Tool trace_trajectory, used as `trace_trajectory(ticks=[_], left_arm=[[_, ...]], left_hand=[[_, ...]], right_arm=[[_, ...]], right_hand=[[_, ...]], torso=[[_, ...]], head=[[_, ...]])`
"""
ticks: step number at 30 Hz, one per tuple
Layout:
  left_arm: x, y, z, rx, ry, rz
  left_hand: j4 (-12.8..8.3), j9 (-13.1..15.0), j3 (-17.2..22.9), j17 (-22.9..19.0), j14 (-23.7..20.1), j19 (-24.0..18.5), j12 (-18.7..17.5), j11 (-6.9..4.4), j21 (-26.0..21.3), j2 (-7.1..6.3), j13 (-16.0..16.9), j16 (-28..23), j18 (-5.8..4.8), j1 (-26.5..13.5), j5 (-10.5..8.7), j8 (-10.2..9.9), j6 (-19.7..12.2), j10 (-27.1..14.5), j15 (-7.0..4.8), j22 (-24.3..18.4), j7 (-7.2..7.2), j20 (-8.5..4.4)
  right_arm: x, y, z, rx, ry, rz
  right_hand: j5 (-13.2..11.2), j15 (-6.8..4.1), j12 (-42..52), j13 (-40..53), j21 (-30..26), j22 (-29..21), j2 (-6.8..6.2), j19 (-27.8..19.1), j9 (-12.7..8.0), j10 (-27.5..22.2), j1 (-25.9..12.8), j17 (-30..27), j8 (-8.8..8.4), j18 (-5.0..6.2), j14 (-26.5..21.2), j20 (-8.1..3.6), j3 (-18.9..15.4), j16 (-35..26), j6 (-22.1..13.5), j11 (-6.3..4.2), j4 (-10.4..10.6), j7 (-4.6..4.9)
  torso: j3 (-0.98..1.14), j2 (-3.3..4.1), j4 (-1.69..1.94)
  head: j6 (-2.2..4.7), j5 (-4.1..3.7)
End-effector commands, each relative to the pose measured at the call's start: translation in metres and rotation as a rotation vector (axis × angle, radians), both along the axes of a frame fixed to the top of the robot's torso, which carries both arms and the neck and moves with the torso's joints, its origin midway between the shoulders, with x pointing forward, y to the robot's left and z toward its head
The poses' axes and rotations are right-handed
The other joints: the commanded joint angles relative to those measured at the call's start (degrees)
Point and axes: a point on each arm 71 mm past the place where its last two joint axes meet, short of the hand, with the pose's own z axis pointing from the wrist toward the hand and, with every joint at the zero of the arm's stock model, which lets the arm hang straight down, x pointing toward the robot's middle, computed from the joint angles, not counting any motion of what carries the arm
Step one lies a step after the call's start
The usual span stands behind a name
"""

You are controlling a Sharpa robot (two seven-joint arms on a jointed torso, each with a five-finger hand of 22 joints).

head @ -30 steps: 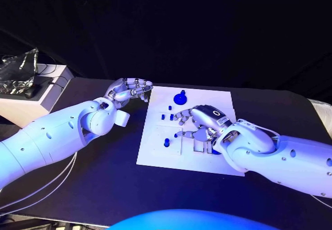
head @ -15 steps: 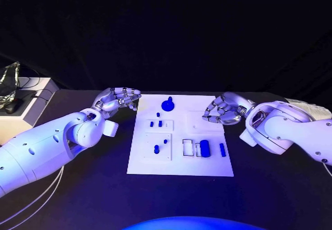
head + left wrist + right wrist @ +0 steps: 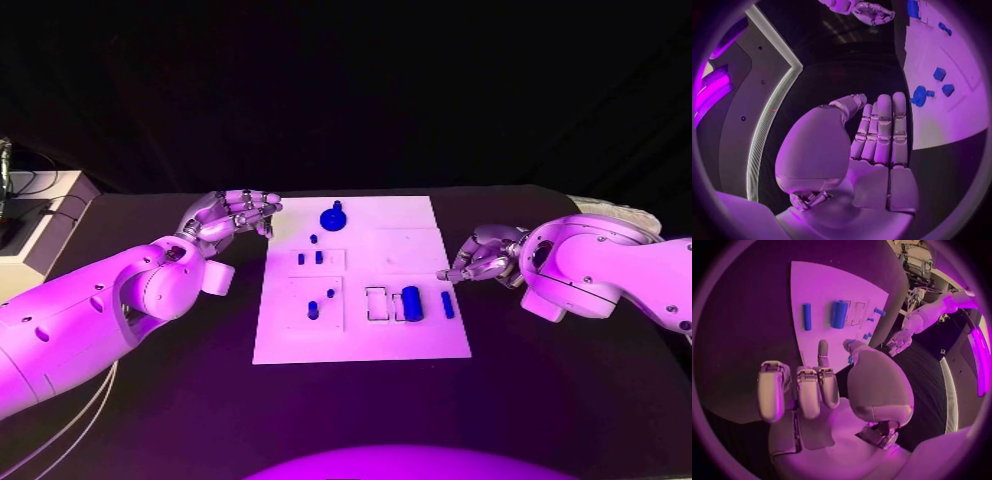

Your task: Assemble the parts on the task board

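Right hand (image 3: 483, 257) empty (fingers curled) beside task board (image 3: 361, 340).

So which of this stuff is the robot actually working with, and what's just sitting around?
For the job:
- white task board
- blue parts on it, such as the round knob and the thick cylinder
- left robot hand, right robot hand

Just lying about:
- white box at the table's far left
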Motion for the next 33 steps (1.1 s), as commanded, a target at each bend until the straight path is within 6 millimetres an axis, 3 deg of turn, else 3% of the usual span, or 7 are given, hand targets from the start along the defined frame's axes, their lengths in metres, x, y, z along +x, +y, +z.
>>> trace_trajectory(ticks=[1, 7, 16, 18, 20, 24, 33], left_arm=[[-0.001, -0.002, 0.000, -0.007, -0.002, -0.009], [-0.001, -0.004, -0.001, -0.008, 0.000, -0.012], [-0.002, -0.003, -0.001, -0.007, 0.003, -0.013], [-0.002, -0.003, -0.001, -0.006, 0.003, -0.013], [-0.002, -0.002, -0.001, -0.006, 0.003, -0.013], [-0.002, -0.002, -0.001, -0.006, 0.004, -0.013], [-0.002, -0.003, -0.001, -0.007, 0.004, -0.016]], left_hand=[[0.2, 0.0, -0.3, 0.0, 0.0, -0.1, 0.2, -0.06, 0.3, 0.39, -0.1, -0.3, 0.35, -0.4, 0.06, 0.0, -0.4, 0.4, 0.09, 0.0, -0.17, 0.04], [0.2, -0.1, -0.3, 0.0, 0.1, -0.1, 0.2, -0.08, 0.3, 0.37, -0.1, -0.3, 0.35, -0.4, 0.06, -0.1, -0.4, 0.5, 0.07, 0.0, -0.18, 0.03], [0.2, -0.1, -0.3, 0.0, 0.1, -0.1, 0.2, -0.10, 0.3, 0.38, -0.1, -0.3, 0.35, -0.4, 0.07, -0.1, -0.5, 0.5, 0.06, 0.0, -0.17, 0.03], [0.2, -0.1, -0.3, 0.0, 0.1, -0.1, 0.2, -0.10, 0.3, 0.38, -0.1, -0.3, 0.35, -0.4, 0.07, -0.1, -0.5, 0.5, 0.06, 0.0, -0.17, 0.03], [0.2, -0.1, -0.3, 0.0, 0.1, -0.1, 0.2, -0.10, 0.3, 0.38, -0.1, -0.3, 0.35, -0.4, 0.07, -0.1, -0.5, 0.5, 0.06, 0.0, -0.17, 0.03], [0.2, -0.1, -0.3, 0.0, 0.1, -0.1, 0.2, -0.10, 0.3, 0.38, -0.1, -0.3, 0.35, -0.4, 0.07, -0.1, -0.5, 0.5, 0.06, 0.0, -0.17, 0.03], [0.3, -0.1, -0.3, 0.0, 0.1, -0.1, 0.2, -0.11, 0.2, 0.39, -0.1, -0.3, 0.36, -0.5, 0.08, -0.1, -0.5, 0.5, 0.04, 0.0, -0.14, 0.01]], right_arm=[[-0.005, 0.004, -0.006, -0.057, 0.068, -0.021], [-0.005, 0.018, -0.013, -0.037, 0.073, -0.029], [-0.007, 0.034, -0.030, -0.025, 0.119, -0.011], [-0.008, 0.036, -0.034, -0.033, 0.138, -0.001], [-0.009, 0.038, -0.039, -0.040, 0.156, 0.009], [-0.009, 0.042, -0.043, -0.051, 0.162, 0.022], [-0.004, 0.048, -0.047, -0.069, 0.141, 0.030]], right_hand=[[-0.6, -0.43, 0.5, 14.5, 1.3, 11.9, -0.19, 4.2, 0.6, 5.7, -1.1, 15.0, 0.20, -0.75, 5.9, -0.31, -0.6, 0.2, -0.4, -0.37, 0.0, -0.34], [-2.1, -0.34, 0.9, 15.1, 2.3, 12.4, -0.23, 4.5, 1.8, 6.1, -2.6, 15.0, -0.16, -0.94, 5.9, -0.27, -1.8, 0.2, -1.1, -0.26, 0.0, -0.21], [-6.4, -0.10, 0.9, 15.1, 2.4, 12.6, 0.52, 4.4, 3.7, 6.1, -4.2, 15.0, -1.07, -0.96, 5.9, -0.02, -5.8, 0.2, -1.5, -0.01, 0.1, 0.02], [-8.6, 0.01, 0.9, 15.1, 2.2, 12.6, 1.25, 4.4, 4.5, 6.1, -4.4, 15.0, -1.55, -0.92, 5.9, 0.10, -8.3, 0.2, -1.6, 0.09, 0.1, 0.12], [-9.0, 0.02, 0.9, 15.0, 2.0, 12.5, 1.31, 4.3, 4.8, 6.0, -4.2, 15.0, -1.66, -0.88, 5.9, 0.12, -9.4, 0.2, -1.5, 0.09, 0.1, 0.13], [-8.8, 0.00, 0.7, 14.8, 2.0, 12.6, 1.20, 4.3, 6.2, 5.9, -3.4, 15.0, -1.95, -0.88, 5.9, 0.15, -15.8, 0.2, -1.0, 0.04, 0.2, 0.02], [-8.8, -0.08, 0.6, 14.8, 2.1, 12.7, 2.15, 4.4, 6.8, 5.8, -3.2, 15.0, -1.90, -0.90, 5.9, 0.11, -16.5, 0.2, -0.8, -0.05, 0.1, -0.08]], torso=[[-0.10, -0.26, -0.17], [-0.27, -0.27, 0.00], [-0.19, -0.10, -0.04], [-0.18, -0.10, -0.04], [-0.15, -0.09, -0.07], [-0.09, -0.10, -0.19], [-0.15, -0.12, -0.18]], head=[[-0.23, -0.25], [-0.41, -0.43], [-0.63, -0.20], [-0.75, -0.07], [-0.84, 0.04], [-0.99, 0.25], [-1.15, 0.24]])
